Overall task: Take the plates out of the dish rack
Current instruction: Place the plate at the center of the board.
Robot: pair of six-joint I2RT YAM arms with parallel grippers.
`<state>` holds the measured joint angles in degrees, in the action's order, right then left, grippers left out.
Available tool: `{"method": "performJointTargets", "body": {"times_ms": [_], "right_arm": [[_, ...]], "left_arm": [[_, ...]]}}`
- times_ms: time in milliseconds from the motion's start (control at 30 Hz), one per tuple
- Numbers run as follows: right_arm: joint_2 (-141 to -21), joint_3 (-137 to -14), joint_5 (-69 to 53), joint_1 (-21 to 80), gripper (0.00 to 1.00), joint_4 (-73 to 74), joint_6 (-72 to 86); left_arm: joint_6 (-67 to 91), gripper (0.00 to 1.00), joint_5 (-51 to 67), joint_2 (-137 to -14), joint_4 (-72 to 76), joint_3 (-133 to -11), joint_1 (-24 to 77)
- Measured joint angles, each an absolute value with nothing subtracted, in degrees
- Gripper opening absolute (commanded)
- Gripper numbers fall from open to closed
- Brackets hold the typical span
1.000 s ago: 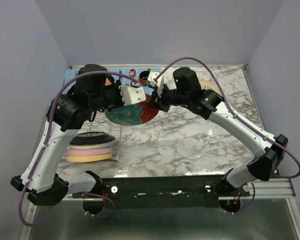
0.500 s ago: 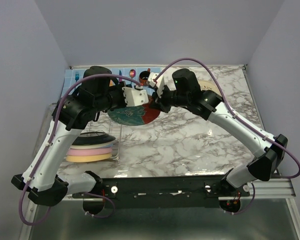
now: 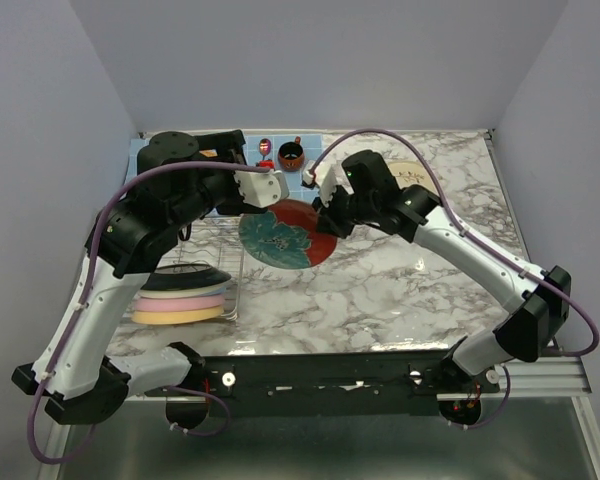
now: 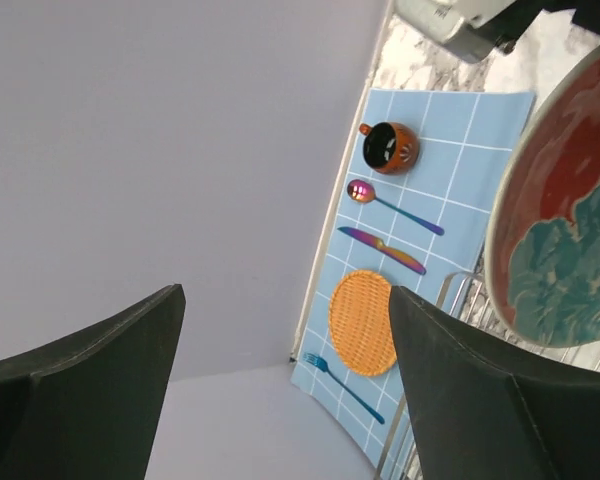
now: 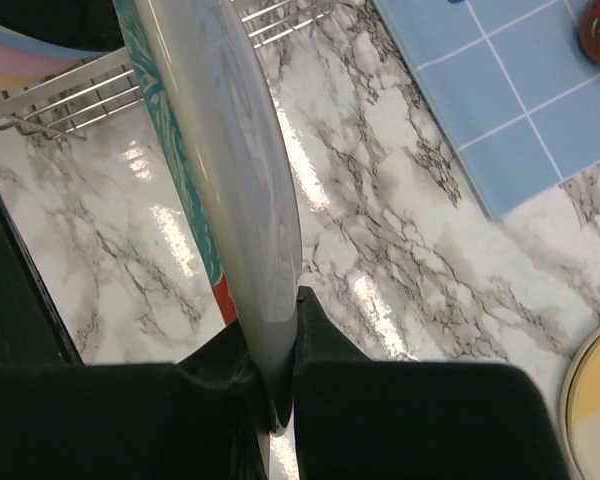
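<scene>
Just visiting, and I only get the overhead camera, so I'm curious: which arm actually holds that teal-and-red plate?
Observer: The right gripper; its wrist camera shows both fingers pinching the rim of the teal-and-red plate, seen edge-on.
Operator: And the left one?
Observer: The left gripper stands wide open, nothing between its fingers; the plate is off to one side.
Operator: Anything hidden under that arm?
Observer: A fork beside an orange woven disc on the blue placemat.
</scene>
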<state>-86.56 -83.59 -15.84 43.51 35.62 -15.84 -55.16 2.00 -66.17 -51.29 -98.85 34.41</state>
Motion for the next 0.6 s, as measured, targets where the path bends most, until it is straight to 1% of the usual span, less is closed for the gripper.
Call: {"method": "performJointTargets", "body": {"times_ms": [100,167,300,333,367,600], "right_arm": [[-86.54,-83.29,-17.21,41.08,0.0,36.64,-14.63],[-86.46,-82.59,-19.09,37.19,0.0,36.62,-13.47],[-85.82,-79.02,-22.48,26.94,0.0,36.71,-10.81],[-85.82,-78.61,-22.87,25.67,0.01,36.95,-10.5],[-85.82,-77.28,-23.51,22.13,0.0,37.41,-10.02],[-85.89,-71.57,-31.07,5.23,0.0,41.71,-11.27]], "left_arm": [[-55.48,0.99,0.93,-65.21,-49.78,-97.65,34.41],[-55.55,0.99,0.4,-63.99,-48.75,-95.31,34.41],[-55.9,0.99,-0.4,-62.3,-48.14,-90.45,34.41],[-55.92,0.99,-0.51,-62.28,-48.12,-90.0,34.41],[-56.07,0.99,-0.73,-62.28,-48.03,-88.92,34.41],[-56.4,0.99,-1.1,-62.5,-48.03,-86.87,34.41]]}}
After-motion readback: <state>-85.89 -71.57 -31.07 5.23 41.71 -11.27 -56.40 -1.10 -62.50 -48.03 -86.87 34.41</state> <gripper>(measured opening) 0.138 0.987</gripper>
